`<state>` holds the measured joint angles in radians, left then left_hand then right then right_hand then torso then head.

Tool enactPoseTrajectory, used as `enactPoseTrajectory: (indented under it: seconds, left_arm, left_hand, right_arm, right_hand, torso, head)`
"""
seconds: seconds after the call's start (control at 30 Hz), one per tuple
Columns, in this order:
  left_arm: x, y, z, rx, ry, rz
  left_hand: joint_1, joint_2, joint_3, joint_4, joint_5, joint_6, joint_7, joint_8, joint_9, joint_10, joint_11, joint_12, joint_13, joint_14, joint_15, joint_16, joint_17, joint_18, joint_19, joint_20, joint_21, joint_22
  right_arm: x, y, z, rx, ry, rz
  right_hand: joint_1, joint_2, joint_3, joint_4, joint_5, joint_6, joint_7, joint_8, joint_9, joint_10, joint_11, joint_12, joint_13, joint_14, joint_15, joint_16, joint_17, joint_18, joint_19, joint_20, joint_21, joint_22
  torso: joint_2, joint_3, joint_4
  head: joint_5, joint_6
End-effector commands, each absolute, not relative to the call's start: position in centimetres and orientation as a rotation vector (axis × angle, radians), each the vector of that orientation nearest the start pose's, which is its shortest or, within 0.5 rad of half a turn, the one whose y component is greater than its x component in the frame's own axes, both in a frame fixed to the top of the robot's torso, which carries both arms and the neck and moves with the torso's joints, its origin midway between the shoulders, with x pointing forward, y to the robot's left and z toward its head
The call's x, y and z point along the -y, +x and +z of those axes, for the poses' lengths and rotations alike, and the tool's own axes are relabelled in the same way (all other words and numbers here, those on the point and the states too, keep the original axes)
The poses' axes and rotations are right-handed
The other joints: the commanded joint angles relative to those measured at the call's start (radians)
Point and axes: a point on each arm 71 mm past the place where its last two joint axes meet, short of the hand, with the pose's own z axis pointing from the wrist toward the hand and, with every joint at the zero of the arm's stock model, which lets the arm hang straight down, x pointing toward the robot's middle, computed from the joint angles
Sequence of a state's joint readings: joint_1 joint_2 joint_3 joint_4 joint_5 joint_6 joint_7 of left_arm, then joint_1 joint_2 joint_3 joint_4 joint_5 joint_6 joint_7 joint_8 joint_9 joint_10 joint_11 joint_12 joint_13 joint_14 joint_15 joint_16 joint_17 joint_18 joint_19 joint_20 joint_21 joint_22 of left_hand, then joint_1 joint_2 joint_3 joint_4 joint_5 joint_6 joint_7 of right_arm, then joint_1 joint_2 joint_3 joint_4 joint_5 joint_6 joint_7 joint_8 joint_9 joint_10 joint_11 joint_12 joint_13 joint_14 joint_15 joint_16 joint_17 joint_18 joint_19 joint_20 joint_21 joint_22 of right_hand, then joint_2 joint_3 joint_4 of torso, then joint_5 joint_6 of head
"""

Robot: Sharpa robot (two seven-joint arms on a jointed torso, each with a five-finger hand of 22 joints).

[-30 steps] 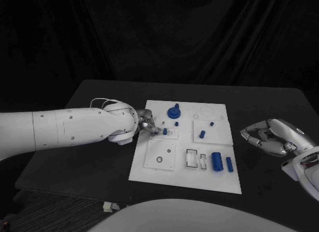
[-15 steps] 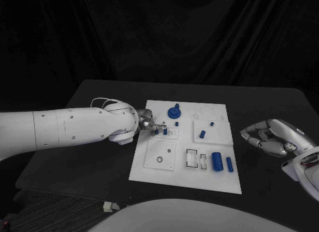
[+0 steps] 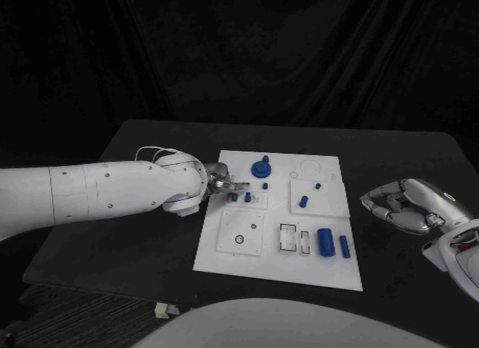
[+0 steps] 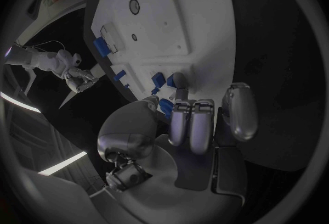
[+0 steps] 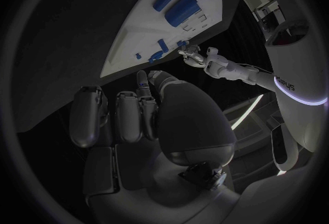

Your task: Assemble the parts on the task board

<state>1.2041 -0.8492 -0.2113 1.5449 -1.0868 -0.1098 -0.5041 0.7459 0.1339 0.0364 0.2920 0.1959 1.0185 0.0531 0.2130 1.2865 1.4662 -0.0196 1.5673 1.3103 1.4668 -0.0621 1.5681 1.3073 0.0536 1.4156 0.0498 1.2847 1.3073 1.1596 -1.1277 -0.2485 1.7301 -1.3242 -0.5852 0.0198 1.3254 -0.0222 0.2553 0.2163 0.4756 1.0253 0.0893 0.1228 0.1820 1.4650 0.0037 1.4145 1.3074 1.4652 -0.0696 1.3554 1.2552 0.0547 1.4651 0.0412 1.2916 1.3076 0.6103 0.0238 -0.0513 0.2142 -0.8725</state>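
The white task board (image 3: 252, 270) lies mid-table. My left hand (image 3: 218, 185) reaches over its left edge, and its empty fingertips are just above two small blue pegs standing in the board. In the left wrist view one peg (image 4: 166, 106) stands in the board (image 4: 164, 15) beside a fingertip. A blue round part with a stem (image 3: 260, 170) stands near the far edge. A thick blue cylinder (image 3: 325, 242) and a thinner one (image 3: 345, 246) lie at the near right. My right hand (image 3: 407, 206) hovers off the board's right side, curled in on nothing.
More small blue pegs (image 3: 317, 186) (image 3: 303, 203) stand on the right inset plate. A square plate with a small ring hole (image 3: 239, 238) and rectangular slots (image 3: 289, 236) sit on the near half. Bare black table (image 3: 407, 156) surrounds the board.
The left fingertips have shifted slightly and the small blue peg now shows standing below their tips, next to the other peg. The right hand has hardly moved.
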Motion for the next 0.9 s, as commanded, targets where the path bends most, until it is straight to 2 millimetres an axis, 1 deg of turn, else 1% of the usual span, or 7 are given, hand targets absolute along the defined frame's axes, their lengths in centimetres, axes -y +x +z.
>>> enactPoseTrajectory:
  seconds: [0.03, 0.23, 0.33, 0.4, 0.43, 0.77, 0.9]
  left_arm:
    - [-22.50, 44.78, -27.49, -2.267, -0.268, -0.353]
    - [-22.54, 44.84, -27.46, -2.261, -0.270, -0.356]
    - [-22.54, 44.89, -27.42, -2.253, -0.272, -0.364]
    - [-22.54, 44.91, -27.38, -2.247, -0.274, -0.369]
    - [-22.56, 44.93, -27.36, -2.243, -0.275, -0.371]
    - [-22.76, 45.16, -26.96, -2.178, -0.294, -0.414]
    - [-22.64, 45.26, -26.62, -2.135, -0.291, -0.460]
  left_hand:
    - [0.003, 0.017, -0.013, 0.001, 0.018, -0.009, 0.000, 0.006, 0.005, 0.105, 0.008, 0.004, 0.260, 0.104, 0.007, 0.003, 0.263, 0.012, -0.003, 0.007, -0.002, 0.177]
    - [0.021, 0.034, -0.030, 0.001, 0.063, -0.016, 0.000, 0.015, 0.014, 0.105, 0.008, 0.004, 0.260, 0.104, 0.007, 0.003, 0.263, 0.013, -0.004, 0.007, -0.005, 0.176]
    - [0.058, 0.048, -0.043, 0.001, 0.133, -0.034, 0.002, 0.019, 0.021, 0.103, 0.010, 0.002, 0.259, 0.104, 0.008, 0.003, 0.263, 0.014, -0.007, 0.008, -0.010, 0.174]
    - [0.066, 0.049, -0.045, 0.001, 0.147, -0.040, 0.003, 0.019, 0.021, 0.103, 0.010, 0.001, 0.259, 0.104, 0.008, 0.003, 0.263, 0.014, -0.008, 0.009, -0.011, 0.174]
    - [0.080, 0.050, -0.047, 0.001, 0.166, -0.054, 0.005, 0.014, 0.020, 0.103, 0.012, 0.001, 0.259, 0.104, 0.010, 0.003, 0.263, 0.014, -0.009, 0.010, -0.013, 0.173]
    - [0.123, 0.038, -0.054, -0.001, 0.220, -0.060, 0.005, 0.027, 0.027, 0.105, 0.013, 0.004, 0.260, 0.104, 0.011, 0.003, 0.263, 0.014, -0.007, 0.011, -0.008, 0.175]
    - [0.144, 0.030, -0.055, -0.002, 0.227, -0.058, 0.002, 0.039, 0.034, 0.105, 0.011, 0.004, 0.260, 0.104, 0.010, 0.003, 0.263, 0.013, -0.006, 0.011, -0.007, 0.175]
  right_arm:
    - [27.87, 39.75, -23.94, -1.677, 0.034, 0.677]
    - [27.85, 39.77, -23.95, -1.678, 0.033, 0.677]
    - [27.83, 39.78, -23.96, -1.677, 0.033, 0.677]
    - [27.82, 39.78, -23.96, -1.677, 0.033, 0.677]
    - [27.82, 39.78, -23.96, -1.677, 0.033, 0.677]
    - [27.85, 39.76, -23.96, -1.678, 0.034, 0.677]
    - [27.85, 39.75, -23.96, -1.678, 0.034, 0.677]
  right_hand:
    - [0.009, -0.002, 0.001, -0.007, 0.005, 0.001, 0.004, -0.005, 0.001, 0.000, 0.005, -0.006, 0.045, 0.050, 0.008, -0.004, -0.001, 0.007, 0.001, 0.006, -0.006, 0.181]
    - [0.009, -0.002, 0.001, -0.007, 0.005, 0.001, 0.004, -0.005, 0.001, 0.000, 0.005, -0.006, 0.045, 0.050, 0.008, -0.004, -0.001, 0.007, 0.001, 0.006, -0.006, 0.181]
    - [0.009, -0.002, 0.001, -0.007, 0.005, 0.001, 0.004, -0.005, 0.001, 0.000, 0.005, -0.006, 0.045, 0.050, 0.008, -0.004, -0.001, 0.007, 0.001, 0.006, -0.006, 0.181]
    - [0.009, -0.002, 0.001, -0.007, 0.005, 0.001, 0.004, -0.005, 0.001, 0.000, 0.005, -0.006, 0.045, 0.050, 0.008, -0.004, -0.001, 0.007, 0.001, 0.006, -0.006, 0.181]
    - [0.011, -0.001, 0.003, -0.009, 0.006, 0.001, 0.004, -0.005, 0.001, 0.000, 0.005, -0.006, 0.046, 0.050, 0.008, -0.004, -0.001, 0.007, 0.001, 0.006, -0.007, 0.181]
    - [0.010, -0.001, 0.003, -0.009, 0.006, 0.001, 0.005, -0.006, 0.001, 0.001, 0.005, -0.005, 0.046, 0.050, 0.009, -0.004, -0.001, 0.007, 0.001, 0.006, -0.007, 0.181]
    - [0.010, -0.001, 0.003, -0.009, 0.006, 0.001, 0.005, -0.006, 0.002, 0.000, 0.005, -0.006, 0.045, 0.050, 0.009, -0.004, -0.002, 0.007, 0.001, 0.006, -0.007, 0.181]
  torso:
    - [0.000, -0.0003, 0.0002]
    - [0.001, 0.0002, 0.0004]
    - [0.000, 0.0001, 0.0003]
    - [0.001, -0.0001, 0.0002]
    - [0.001, -0.0001, 0.0003]
    - [0.001, 0.0002, 0.0004]
    - [0.001, 0.0000, 0.0009]
  head:
    - [0.001, 0.000]
    - [0.000, 0.000]
    - [0.000, 0.000]
    - [0.000, 0.000]
    - [0.000, 0.000]
    - [0.001, 0.000]
    - [-0.001, 0.000]
